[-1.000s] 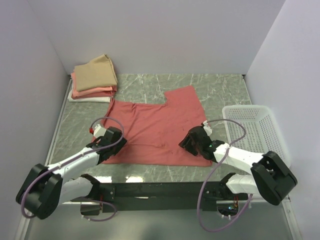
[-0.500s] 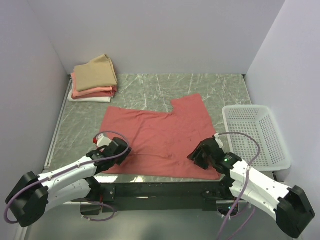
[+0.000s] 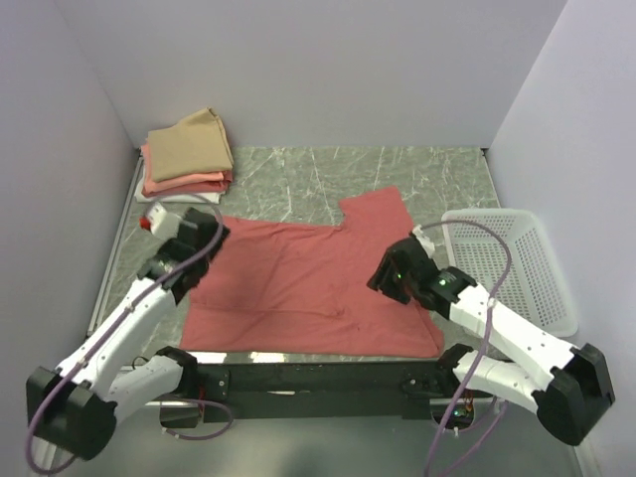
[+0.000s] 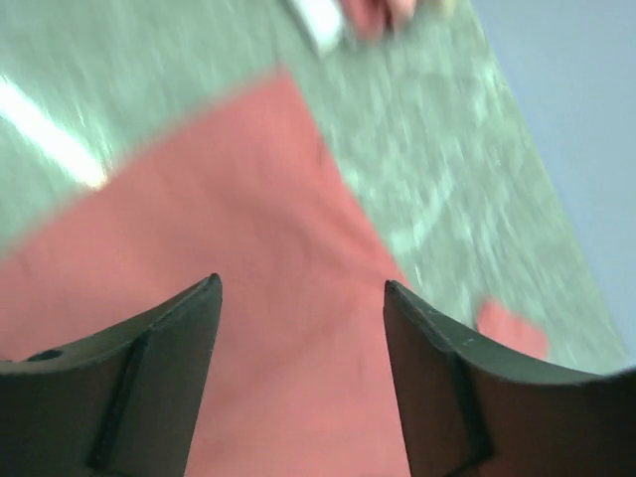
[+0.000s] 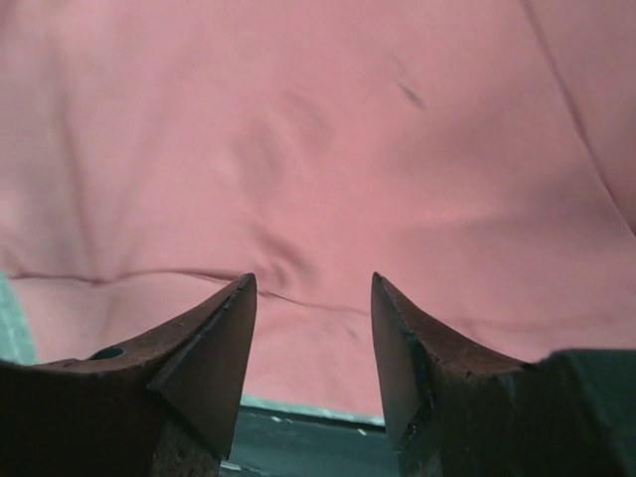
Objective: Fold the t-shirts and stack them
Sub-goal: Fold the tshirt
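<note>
1. Top view: the plain salmon-red cotton t-shirt [image 3: 298, 288] lies partly folded in the middle of the grey-green marbled tabletop [image 3: 298, 171]. A fold runs along the near edge and one part juts toward the far side. I read that shape as folding already begun. The stack of folded tan, pink and white shirts [image 3: 187, 157] sits in the far-left corner, close to the red one's far-left corner. I judge that corner to be where the red shirt goes once folded. The white perforated plastic basket [image 3: 509, 260] stands at the right, near the shirt's right edge. My left tool [image 3: 204, 234] hangs over the shirt's far-left corner and my right tool [image 3: 386, 278] over its right side. That puts one on each side, as a two-handed fold wants.

2. Left wrist view: the view is blurred, but the left tool [image 4: 301, 288] has its jaws spread wide with nothing between them. Below it are red cloth and bare tabletop, with the shirt's edge running slantwise between the two.

3. Right wrist view: the right tool [image 5: 312, 280] is likewise released and empty, with its jaws parted. The shirt fills the view in soft creases, and its near edge shows low between the jaws. I judge that folding has begun. The next move calls for a clean pinch on an edge without dragging the cloth.
</note>
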{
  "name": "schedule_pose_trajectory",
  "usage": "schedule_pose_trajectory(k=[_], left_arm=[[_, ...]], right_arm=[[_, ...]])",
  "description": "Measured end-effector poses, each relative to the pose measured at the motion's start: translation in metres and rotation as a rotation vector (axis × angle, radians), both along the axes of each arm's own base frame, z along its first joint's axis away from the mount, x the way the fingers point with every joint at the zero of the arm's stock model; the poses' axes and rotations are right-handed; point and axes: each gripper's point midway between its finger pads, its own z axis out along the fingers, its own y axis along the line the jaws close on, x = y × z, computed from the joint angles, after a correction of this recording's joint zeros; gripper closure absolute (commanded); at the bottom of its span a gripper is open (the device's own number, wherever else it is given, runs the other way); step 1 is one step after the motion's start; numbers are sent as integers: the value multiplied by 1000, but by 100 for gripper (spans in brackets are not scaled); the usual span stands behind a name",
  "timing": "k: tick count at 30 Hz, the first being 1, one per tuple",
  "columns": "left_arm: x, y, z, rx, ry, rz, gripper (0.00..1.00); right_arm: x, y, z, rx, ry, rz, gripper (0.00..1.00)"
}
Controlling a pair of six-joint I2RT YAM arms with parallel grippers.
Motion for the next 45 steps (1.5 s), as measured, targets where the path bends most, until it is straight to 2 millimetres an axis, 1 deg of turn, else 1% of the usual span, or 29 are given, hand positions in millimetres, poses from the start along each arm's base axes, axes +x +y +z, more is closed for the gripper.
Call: schedule_pose_trajectory(k=[2,3,5,6,8,10,12,16,18,21,24,28,31,33,34,36,37,39,40,41,42,44,45], left_arm=[[24,23,10,65,1,38,35],[35,29,13,93,4,40,37],[64,35,9,168,60,27,43],[76,36,5,195,85,18,45],[99,37,-8,251,144,-4,49],[114,38,-20,291,195,-17,50],[130,40,-31,321,239,-22,51],[156,41,-47,350,297,-19,56],[168,40,-61,359,332,-15,57],[175,40,-86,370,399,-8,58],[174,41,-112,371,465,0,57],[169,45,-135,365,533,19,57],[171,49,-140,347,544,36,58],[172,51,-140,333,544,46,61],[173,52,-139,329,543,49,65],[176,55,-139,324,540,57,69],[176,56,-139,319,539,60,75],[176,57,-141,305,544,63,80],[177,57,-142,297,542,63,85],[178,58,-142,290,540,64,87],[179,58,-142,282,536,64,94],[181,60,-142,267,532,63,99],[181,61,-142,263,530,64,99]], right_arm=[[15,10,14,-2,-41,35,43],[22,14,20,-1,-57,50,43],[32,20,27,-9,-74,71,43],[39,25,32,-13,-86,86,43],[47,30,36,-14,-95,100,43],[53,34,38,-14,-104,116,43],[55,37,35,-15,-102,129,43],[57,36,35,-12,-103,138,43],[60,34,36,-9,-108,134,44],[61,32,35,-9,-108,135,44],[61,28,32,-8,-106,134,44],[59,19,23,-5,-91,123,44],[56,14,18,-10,-77,119,44],[56,14,18,-7,-80,123,44],[56,14,19,-5,-81,125,44],[56,14,20,-1,-83,129,44],[56,15,20,0,-85,130,44],[56,14,19,1,-84,130,44],[57,13,19,0,-84,129,44],[57,12,19,-1,-84,126,44],[58,11,19,-2,-84,124,44],[61,8,17,-7,-82,117,44],[62,7,15,-11,-77,113,44]])
